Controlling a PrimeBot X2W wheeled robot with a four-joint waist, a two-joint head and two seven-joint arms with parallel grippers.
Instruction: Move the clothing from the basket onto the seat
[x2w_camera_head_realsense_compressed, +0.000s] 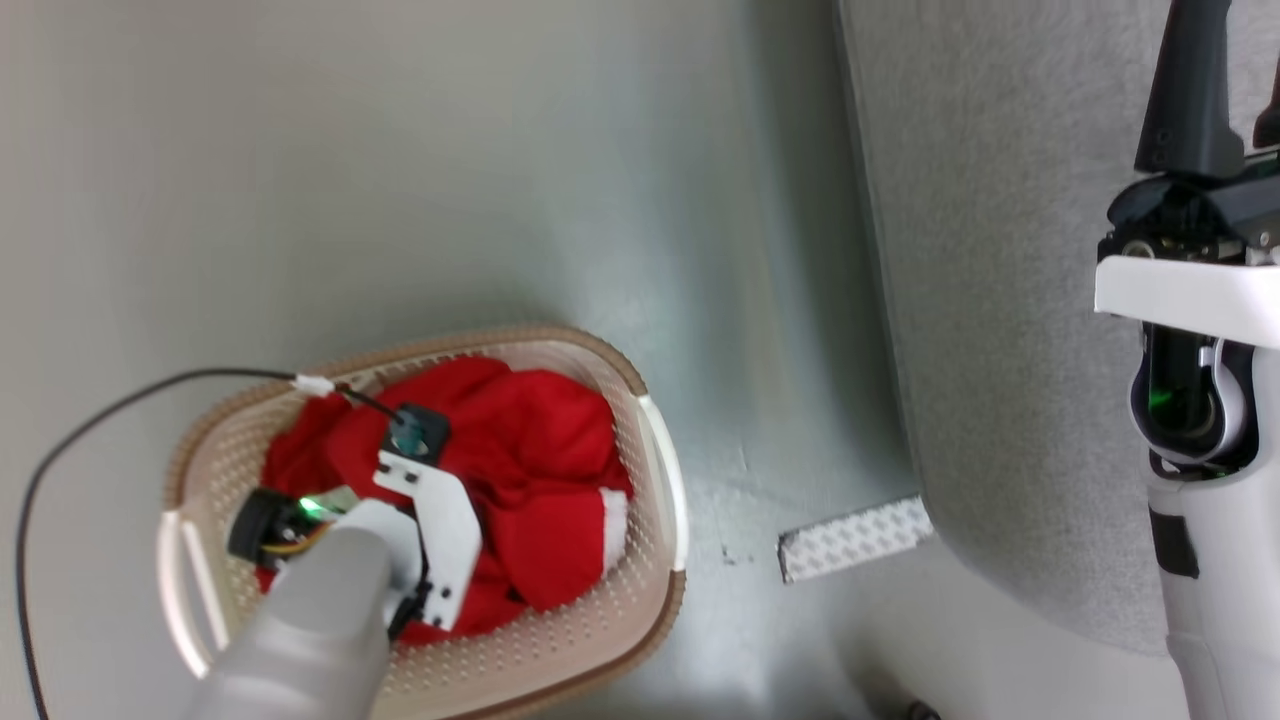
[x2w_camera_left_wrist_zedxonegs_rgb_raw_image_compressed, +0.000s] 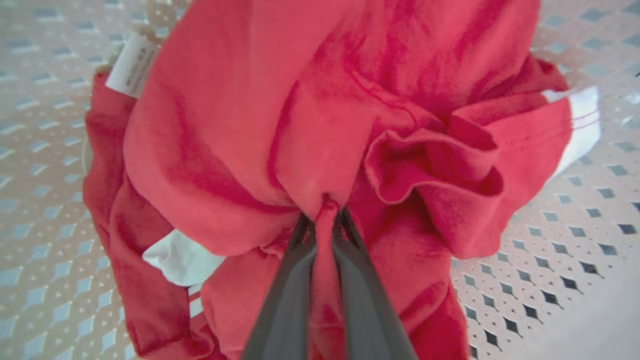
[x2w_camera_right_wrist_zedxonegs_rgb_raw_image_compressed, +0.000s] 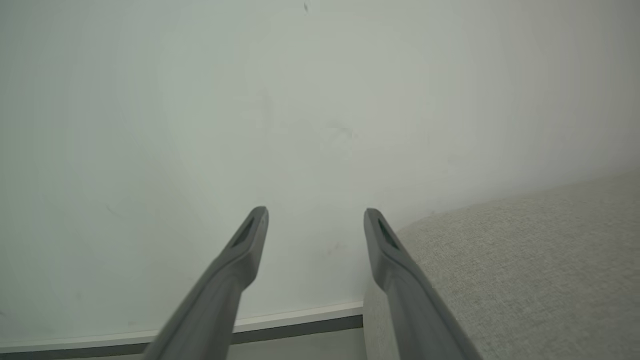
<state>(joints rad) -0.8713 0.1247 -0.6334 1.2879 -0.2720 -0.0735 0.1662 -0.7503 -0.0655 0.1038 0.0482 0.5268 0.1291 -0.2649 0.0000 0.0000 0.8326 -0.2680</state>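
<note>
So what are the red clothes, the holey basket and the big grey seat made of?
The clothing looks like soft matte knit fabric, maybe cotton: it bunches into folds and shows stitched hems. The basket seems smooth moulded plastic, with neat rows of holes and a slight sheen. The seat looks covered in coarse woven cloth; a fine grid of threads shows.

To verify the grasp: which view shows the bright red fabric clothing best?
Left wrist view: close up, left gripper shut on a fold of the red fabric clothing. Head view: heaped in the cream perforated plastic basket, partly behind the arm. Right wrist view: the grey woven sofa.
</note>
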